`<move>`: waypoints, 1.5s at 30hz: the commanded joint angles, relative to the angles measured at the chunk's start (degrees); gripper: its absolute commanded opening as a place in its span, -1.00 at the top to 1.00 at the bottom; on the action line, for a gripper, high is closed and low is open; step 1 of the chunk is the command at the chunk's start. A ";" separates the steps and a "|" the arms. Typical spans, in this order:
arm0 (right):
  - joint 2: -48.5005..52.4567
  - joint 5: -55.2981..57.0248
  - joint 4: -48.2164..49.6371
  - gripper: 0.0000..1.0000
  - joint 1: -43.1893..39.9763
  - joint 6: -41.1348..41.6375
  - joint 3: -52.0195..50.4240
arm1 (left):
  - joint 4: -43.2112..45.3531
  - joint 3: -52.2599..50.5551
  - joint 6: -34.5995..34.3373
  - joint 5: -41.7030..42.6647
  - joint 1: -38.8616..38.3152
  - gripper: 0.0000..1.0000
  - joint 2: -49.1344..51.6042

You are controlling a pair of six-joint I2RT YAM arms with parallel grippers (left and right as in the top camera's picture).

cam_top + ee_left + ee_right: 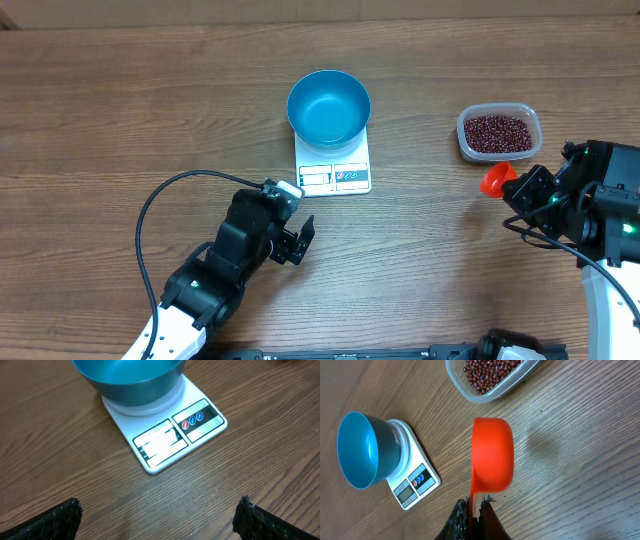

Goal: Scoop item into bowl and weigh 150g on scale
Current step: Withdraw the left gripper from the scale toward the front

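The blue bowl (329, 106) stands on the white scale (334, 176) at the table's middle; both also show in the left wrist view, bowl (127, 377) and scale (172, 435). Dark red-brown beans (497, 132) fill a clear container (499, 133) at the right. My right gripper (475, 505) is shut on the handle of an orange scoop (492, 455), which hangs above the wood just below the container; the scoop (496, 179) shows beside that arm from overhead. My left gripper (160, 515) stands open over bare wood, short of the scale, nothing between its fingers.
A black cable (150, 215) loops out from the left arm over the left part of the table. The bean container (492, 377) lies just beyond the scoop in the right wrist view. The bowl (360, 450) on the scale sits to its left.
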 commanded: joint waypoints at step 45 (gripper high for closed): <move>-0.46 0.61 0.28 0.93 -0.28 -0.46 1.46 | 0.07 -0.37 -0.81 -0.09 -0.28 -0.99 14.03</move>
